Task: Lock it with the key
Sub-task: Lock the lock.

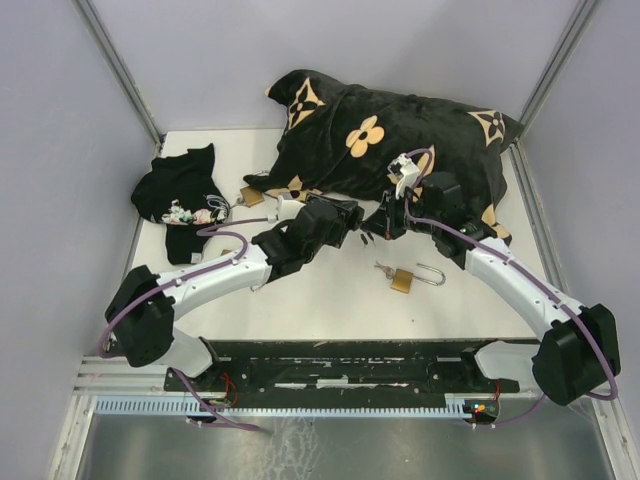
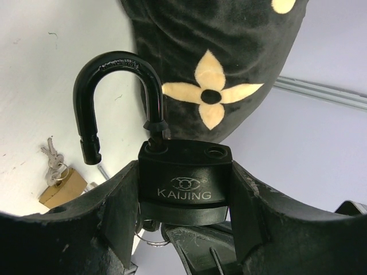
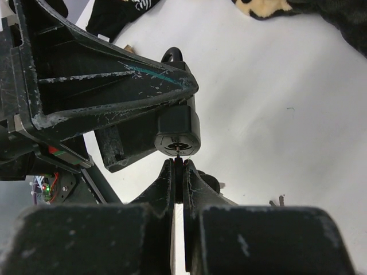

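Observation:
My left gripper (image 1: 345, 218) is shut on a black KAIJING padlock (image 2: 184, 177); its black shackle (image 2: 114, 97) is swung open, free end down. In the right wrist view the padlock's round keyway end (image 3: 178, 139) faces my right gripper (image 3: 178, 165), which is shut on a key (image 3: 178, 182) with a black head. The key's tip sits at the keyway slot. In the top view the right gripper (image 1: 378, 224) meets the left one at mid-table.
A brass padlock (image 1: 404, 279) with open shackle and keys lies on the table right of centre; it also shows in the left wrist view (image 2: 60, 186). Another brass padlock (image 1: 250, 195) lies by a black patterned cushion (image 1: 390, 140). Black cloth (image 1: 180, 195) lies at left.

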`<state>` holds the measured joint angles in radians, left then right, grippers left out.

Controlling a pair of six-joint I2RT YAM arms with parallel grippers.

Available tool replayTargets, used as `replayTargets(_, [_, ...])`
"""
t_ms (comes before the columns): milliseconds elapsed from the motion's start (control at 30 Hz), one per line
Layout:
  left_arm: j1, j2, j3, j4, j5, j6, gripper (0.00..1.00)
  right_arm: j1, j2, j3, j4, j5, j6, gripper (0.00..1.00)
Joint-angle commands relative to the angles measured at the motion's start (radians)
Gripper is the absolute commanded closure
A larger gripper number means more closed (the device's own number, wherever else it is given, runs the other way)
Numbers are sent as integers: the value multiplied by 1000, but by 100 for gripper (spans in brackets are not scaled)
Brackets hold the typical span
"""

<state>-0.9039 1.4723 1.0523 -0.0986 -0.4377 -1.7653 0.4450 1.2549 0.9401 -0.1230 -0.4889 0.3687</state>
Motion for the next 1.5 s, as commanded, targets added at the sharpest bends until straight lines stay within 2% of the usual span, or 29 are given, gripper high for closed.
replayTargets(0, [-113, 6, 70, 49, 149, 86, 97, -40, 9, 44, 200, 14, 6, 99])
replayTargets(267, [-142, 26, 149, 0, 134, 186, 97, -135, 35, 23, 362, -161, 191, 98])
replayTargets(367, [-142, -2, 138, 3, 105, 200, 93, -149, 20, 16, 421, -196, 243, 98])
replayTargets(400, [-140, -15, 129, 5, 91, 204, 90, -151, 14, 15, 427, -202, 251, 98])
replayTargets(500, [-141, -65, 90, 24, 51, 215, 60, -159, -1, 9, 443, -215, 271, 98])
replayTargets(567, [-141, -97, 64, 42, 33, 222, 49, -165, -3, 5, 461, -227, 297, 98])
replayTargets(967, [-140, -181, 8, 116, -7, 316, 15, -180, -8, -2, 548, -275, 384, 98])
replayTargets(1200, [-139, -227, -11, 119, -43, 406, 11, -188, -10, -12, 586, -298, 423, 98])
replayTargets(1300, [-141, -314, -101, 241, -47, 595, 8, -205, -14, -19, 614, -322, 452, 98])
replayTargets(1400, [-135, -447, -301, 581, 43, 840, 2, -224, -19, -34, 667, -364, 498, 98])
replayTargets(1467, [-100, -517, -397, 731, 139, 927, 1, -232, -21, -39, 710, -399, 531, 98])
